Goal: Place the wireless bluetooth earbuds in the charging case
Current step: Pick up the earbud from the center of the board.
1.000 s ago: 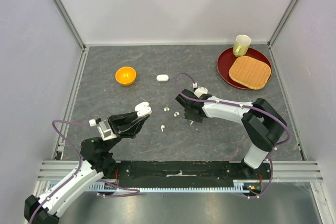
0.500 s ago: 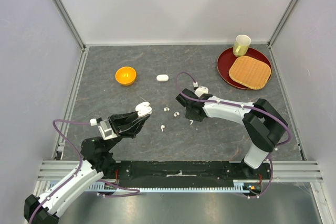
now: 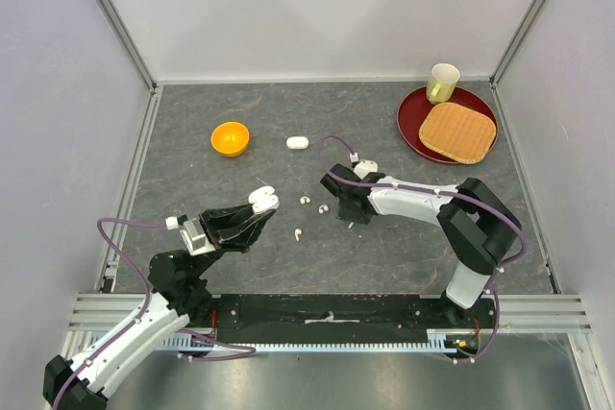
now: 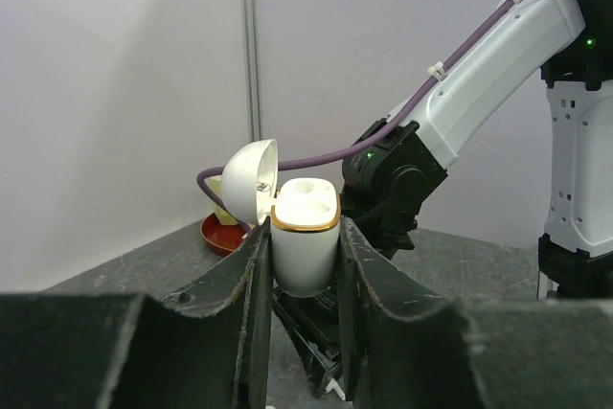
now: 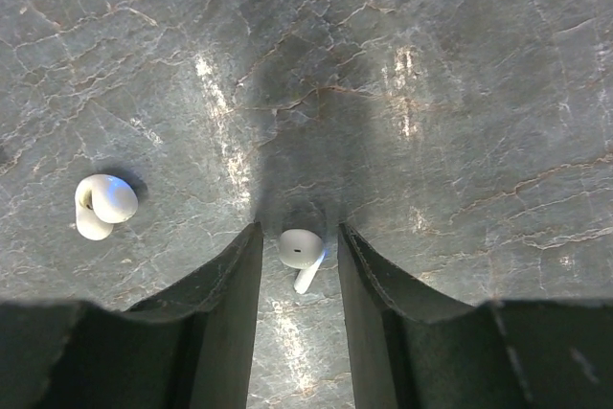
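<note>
Earbud (image 5: pixel 300 249) flat on the worktop (image 5: pixel 460 93) at centre, sitting between the parted fingers of the right tool (image 5: pixel 300 235), gaps both sides. Second earbud (image 5: pixel 103 206) nearby, to its left. Over at near left: case (image 4: pixel 306 206), lid open, clamped upright in the left tool (image 4: pixel 304 246).

Top cam overhead, whole table (image 3: pixel 384 256); L wrist low, prob. level; R wrist close, down onto same table.
</note>
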You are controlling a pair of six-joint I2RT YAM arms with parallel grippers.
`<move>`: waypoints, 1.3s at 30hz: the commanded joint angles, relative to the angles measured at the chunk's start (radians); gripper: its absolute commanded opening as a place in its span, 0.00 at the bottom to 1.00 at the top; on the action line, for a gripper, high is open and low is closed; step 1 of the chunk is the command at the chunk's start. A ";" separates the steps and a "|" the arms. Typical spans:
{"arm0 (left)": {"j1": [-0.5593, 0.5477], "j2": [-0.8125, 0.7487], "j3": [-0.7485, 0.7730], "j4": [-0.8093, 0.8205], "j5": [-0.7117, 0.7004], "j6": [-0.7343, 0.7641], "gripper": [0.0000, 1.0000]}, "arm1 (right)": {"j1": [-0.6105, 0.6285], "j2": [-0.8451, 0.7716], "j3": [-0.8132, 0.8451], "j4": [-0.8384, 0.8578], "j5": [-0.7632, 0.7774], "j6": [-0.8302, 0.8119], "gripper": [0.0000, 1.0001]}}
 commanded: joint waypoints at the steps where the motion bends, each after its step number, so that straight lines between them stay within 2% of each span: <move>1: -0.003 0.005 -0.120 0.023 -0.023 0.039 0.02 | 0.000 0.015 0.013 0.018 -0.014 -0.030 0.44; 8: -0.005 0.002 -0.118 0.019 -0.024 0.038 0.02 | 0.001 0.026 0.007 0.023 -0.016 -0.030 0.43; 10: -0.005 0.002 -0.118 0.017 -0.026 0.038 0.02 | 0.000 0.024 0.007 0.024 -0.017 -0.033 0.38; 22: -0.003 0.002 -0.118 0.013 -0.027 0.036 0.02 | -0.002 0.017 -0.004 0.023 -0.011 -0.036 0.37; 24: -0.003 0.005 -0.117 0.013 -0.027 0.036 0.02 | -0.002 0.015 -0.007 0.024 -0.010 -0.038 0.33; 31: -0.005 0.005 -0.118 0.013 -0.027 0.036 0.02 | -0.002 0.008 -0.013 0.024 -0.010 -0.044 0.32; 39: -0.003 0.009 -0.117 0.013 -0.027 0.035 0.02 | 0.000 0.012 -0.013 0.026 -0.019 -0.059 0.36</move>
